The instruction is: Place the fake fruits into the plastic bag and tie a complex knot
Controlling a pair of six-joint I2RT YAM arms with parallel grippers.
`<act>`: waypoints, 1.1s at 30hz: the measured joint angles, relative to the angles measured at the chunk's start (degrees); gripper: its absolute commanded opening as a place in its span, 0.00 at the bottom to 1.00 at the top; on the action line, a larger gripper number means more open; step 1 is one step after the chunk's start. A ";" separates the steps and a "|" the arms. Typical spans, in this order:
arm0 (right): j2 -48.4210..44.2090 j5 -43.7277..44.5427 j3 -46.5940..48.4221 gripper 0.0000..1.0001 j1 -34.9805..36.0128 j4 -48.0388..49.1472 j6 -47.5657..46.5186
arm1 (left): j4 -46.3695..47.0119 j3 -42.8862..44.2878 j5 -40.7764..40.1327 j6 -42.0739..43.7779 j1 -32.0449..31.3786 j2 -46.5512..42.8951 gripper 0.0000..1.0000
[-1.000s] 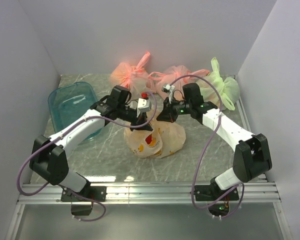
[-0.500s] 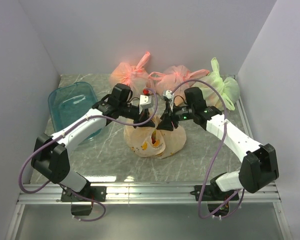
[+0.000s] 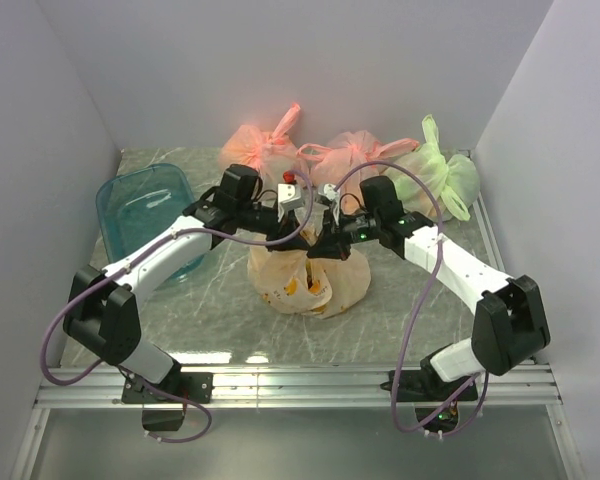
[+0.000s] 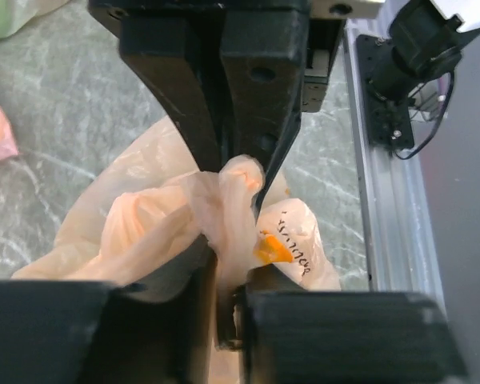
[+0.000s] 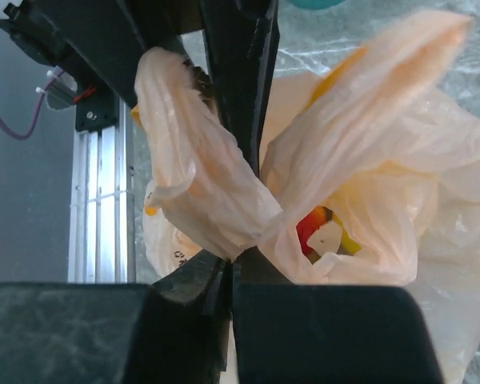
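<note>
The left gripper [image 4: 228, 280] is pinched almost closed on one twisted handle of the bag [image 3: 310, 285]. The right gripper [image 5: 230, 276] clamps the other handle, tips nearly meeting just above. The bag sits mid-desk [image 3: 210, 320] with the fruits [image 5: 316, 228] inside. A good knot likely needs both handles kept taut while crossing. A second ago the grippers were already close together; they still are.

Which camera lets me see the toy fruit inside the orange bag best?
The right wrist view: the fake fruits show red and yellow through a gap in the plastic bag. From the top camera they are an orange blur; the left wrist view shows mostly bunched plastic.
</note>
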 measured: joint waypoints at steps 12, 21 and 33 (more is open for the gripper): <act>0.98 0.04 0.00 0.00 0.04 -0.04 -0.39 | -9.01 0.00 -2.43 0.20 6.40 -8.33 0.35; 1.55 -0.70 1.55 0.00 0.04 -0.04 0.07 | -8.98 4.17 0.63 -0.15 3.37 -2.21 0.01; 2.21 -1.46 2.58 0.00 0.70 -1.46 -1.11 | -2.64 6.25 2.89 -7.15 2.99 3.02 0.32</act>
